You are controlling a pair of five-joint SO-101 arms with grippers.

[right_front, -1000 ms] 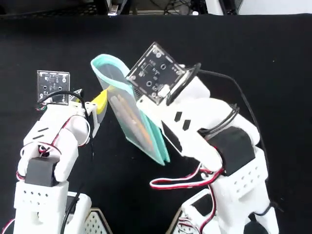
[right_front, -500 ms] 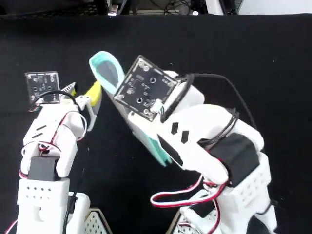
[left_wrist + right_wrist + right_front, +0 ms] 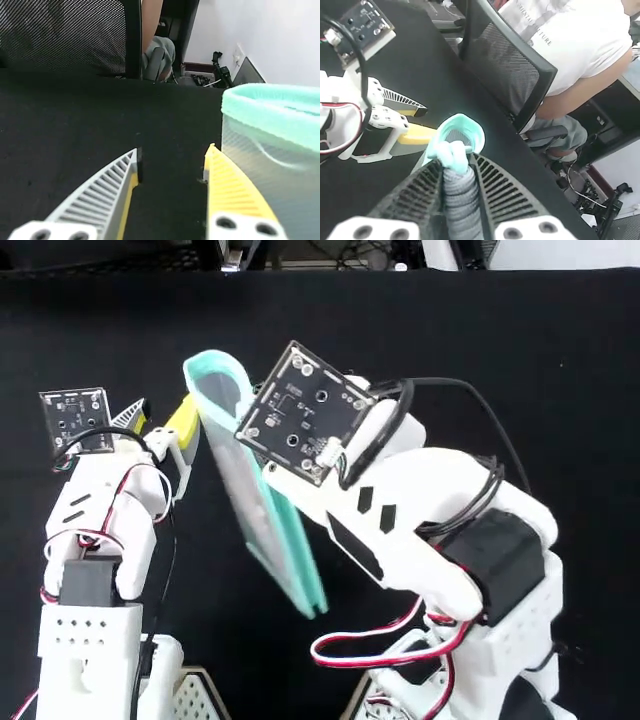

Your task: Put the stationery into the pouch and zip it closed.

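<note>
A teal pouch [image 3: 268, 530] with a see-through side hangs tilted above the black table, its open mouth [image 3: 215, 375] at the far end. My right gripper [image 3: 455, 161] is shut on the pouch's teal edge [image 3: 451, 152] just below the mouth. In the high view the wrist camera board [image 3: 305, 412] covers that grip. My left gripper [image 3: 160, 412] stands open just left of the mouth, yellow finger [image 3: 183, 418] nearest it, nothing between the fingers. In the left wrist view the pouch [image 3: 272, 135] rises right beside the yellow finger [image 3: 230, 192]. What is inside the pouch is unclear.
The black table [image 3: 520, 370] stretches bare to the back and right. A mesh office chair [image 3: 510, 65] with a seated person stands beyond the far edge. Red and white cables [image 3: 370, 635] loop by the right arm's base.
My left gripper has pulled back from the pouch, to the left and farther away. The right arm has shifted the pouch, whose lower end now hangs nearer the front.
</note>
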